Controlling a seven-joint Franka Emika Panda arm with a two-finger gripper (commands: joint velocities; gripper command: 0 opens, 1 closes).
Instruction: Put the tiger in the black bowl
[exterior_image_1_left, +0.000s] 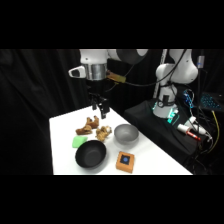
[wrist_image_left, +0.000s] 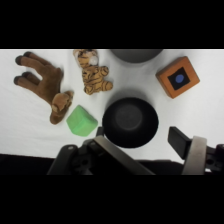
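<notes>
So I'm looking down through the wrist cam and the gripper (wrist_image_left: 150, 145) is hanging over the table with its fingers (wrist_image_left: 196, 152) spread wide, holding nothing. Right under it the black bowl (wrist_image_left: 130, 121) is sitting empty on the white table (wrist_image_left: 30, 130). A green block (wrist_image_left: 81, 121) is sitting just beside the bowl. Past that, the tiger (wrist_image_left: 93, 72) is lying on the table, apart from the bowl, next to a brown plush animal (wrist_image_left: 42, 82). An orange block with a blue dot (wrist_image_left: 177, 77) is sitting off to the other side. Farthest out, the grey metal bowl (wrist_image_left: 135, 54) is poking in at the edge.
</notes>
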